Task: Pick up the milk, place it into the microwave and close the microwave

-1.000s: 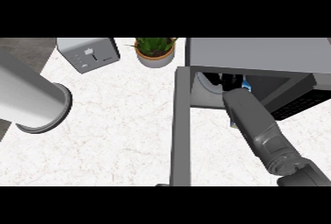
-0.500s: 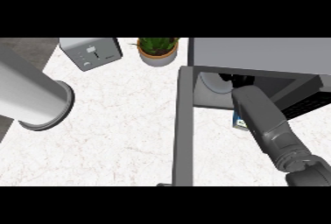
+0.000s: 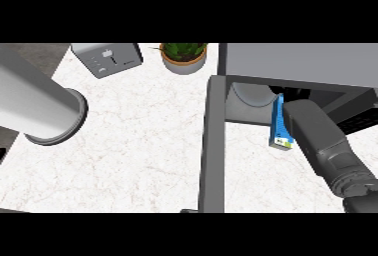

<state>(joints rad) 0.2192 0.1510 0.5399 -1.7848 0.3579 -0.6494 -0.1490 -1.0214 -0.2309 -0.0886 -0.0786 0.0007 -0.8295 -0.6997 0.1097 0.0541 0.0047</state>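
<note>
- Nearest, the grey microwave door (image 3: 212, 150) stands swung open, seen edge-on as a long dark bar running out from the grey box-shaped microwave (image 3: 299, 62) toward the viewer
- Right of that door, the robot's grey right forearm reaches up into the microwave mouth; its black hand (image 3: 294, 93) is mostly hidden inside, so I cannot tell how its fingers stand
- The blue and white milk carton (image 3: 280, 127) is just left of that forearm, at the microwave's open front and touching or very near the arm; whether it rests on the oven floor is unclear
- Left of the door, a broad grey cylinder stands on the counter; the left hand is out of view
- Farther off, left of the microwave, a green plant in a tan pot (image 3: 183, 56) and a silver toaster (image 3: 107, 58) stand on the white marble counter (image 3: 140, 145)
- Judged progress: the milk is at the opening and let go of; seating it fully inside and closing the door are left
</note>
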